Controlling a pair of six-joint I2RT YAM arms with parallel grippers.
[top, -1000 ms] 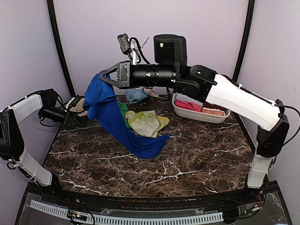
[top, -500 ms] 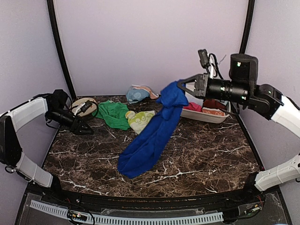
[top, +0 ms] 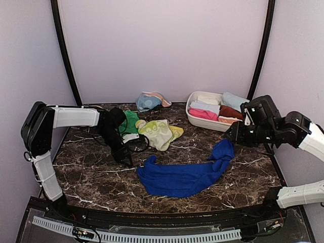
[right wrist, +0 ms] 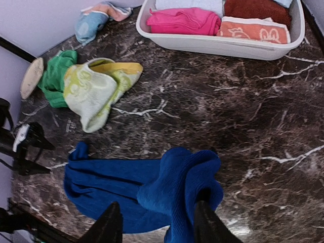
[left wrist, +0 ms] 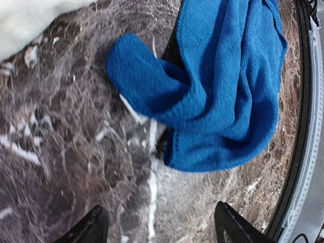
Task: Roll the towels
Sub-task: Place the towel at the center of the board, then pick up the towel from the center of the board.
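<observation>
The royal blue towel [top: 185, 174] lies stretched across the marble table, its right end bunched up [right wrist: 187, 182]. My right gripper [right wrist: 157, 225] hovers over that bunched end [top: 230, 137] with its jaws open; the cloth lies loose between the fingers [right wrist: 109, 225]. My left gripper [top: 124, 158] is low at the towel's left end [left wrist: 228, 91], open [left wrist: 162, 228], with only bare marble between its fingers. A pale yellow-green patterned towel [top: 158, 132], a green one [right wrist: 55, 78] and a light blue one [top: 147, 101] lie behind.
A white basin [top: 202, 121] at the back right holds rolled towels, pink [right wrist: 185, 20] and rust [right wrist: 255, 7] among them. A tan disc [right wrist: 31, 76] leans at the back left. The table's front edge [left wrist: 304, 152] runs close to the blue towel.
The right arm swung the blue towel from the left to the right, laid it on the table and opened its jaws. The left arm came in from the far left to the towel's left end.
</observation>
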